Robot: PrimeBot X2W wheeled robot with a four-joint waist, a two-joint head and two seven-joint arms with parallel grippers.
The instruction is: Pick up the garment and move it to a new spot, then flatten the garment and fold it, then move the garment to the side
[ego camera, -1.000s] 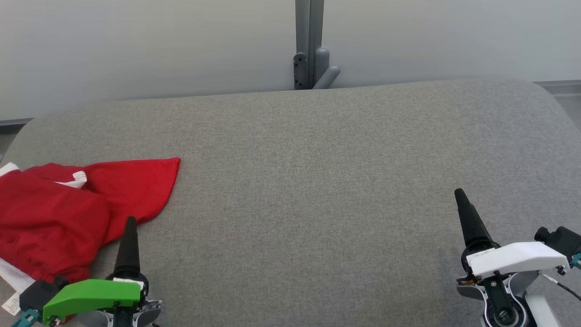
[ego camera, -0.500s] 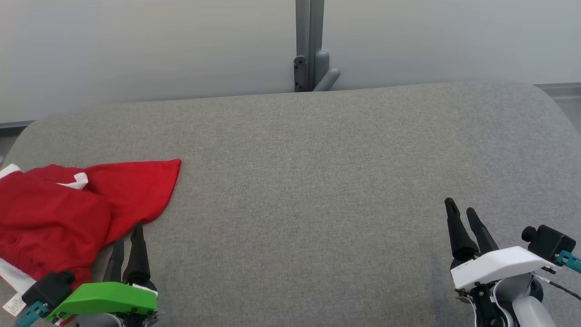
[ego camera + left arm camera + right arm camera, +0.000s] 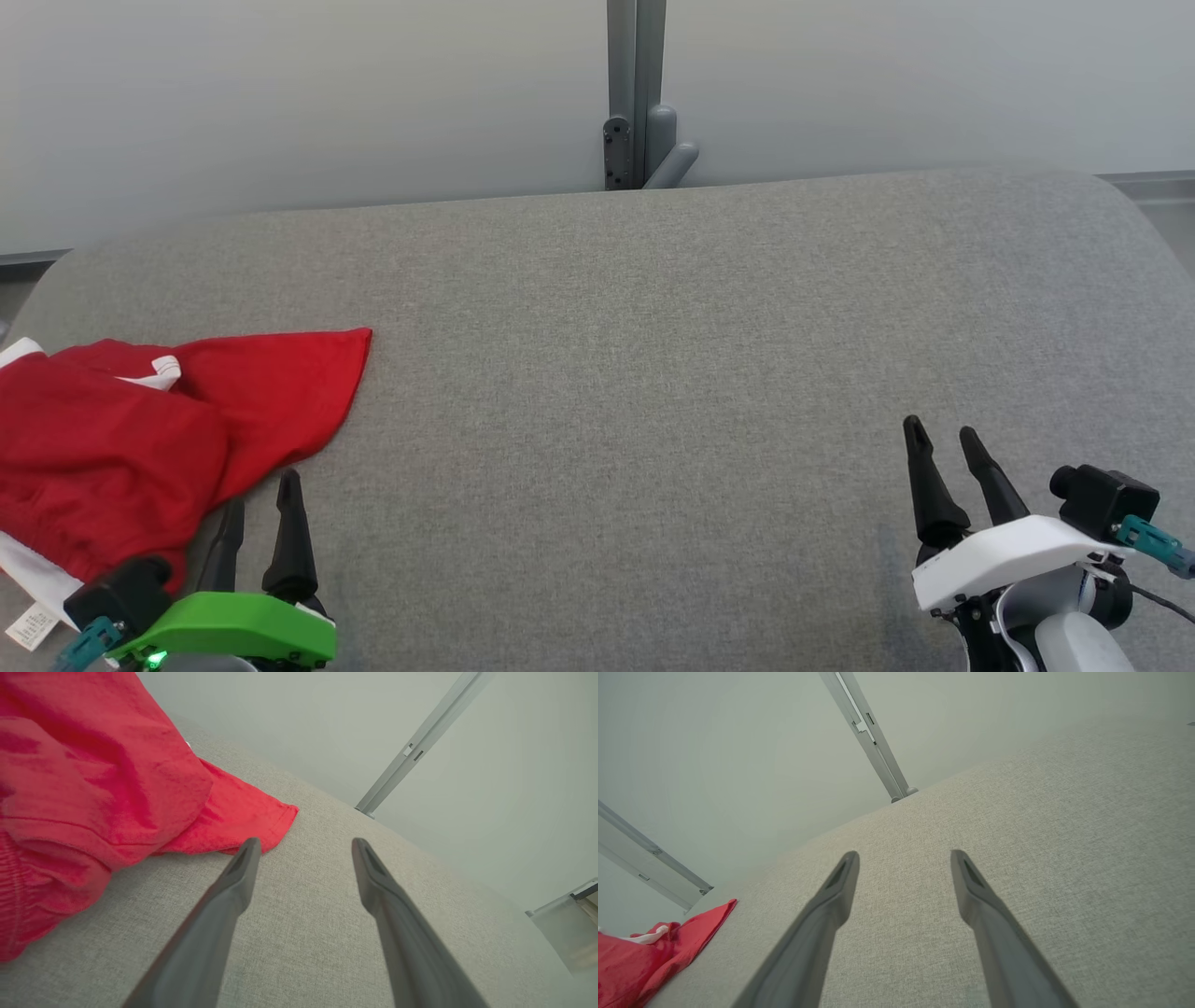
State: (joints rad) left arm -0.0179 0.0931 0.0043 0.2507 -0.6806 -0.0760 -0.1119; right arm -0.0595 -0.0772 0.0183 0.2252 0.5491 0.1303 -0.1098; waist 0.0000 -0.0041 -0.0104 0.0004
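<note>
Now both tools have rolled flat: your left tool gapes wide just beside the red garment, unmoved at the left of the bench; your right tool is wide and empty. Pickup has not begun.

Garment noted as red matt cloth, softly creased. Desk seen covered in grey woven fabric, coarse, matt. Left pincer and right pincer recorded as dark, smooth, dull-finished plastic.
</note>
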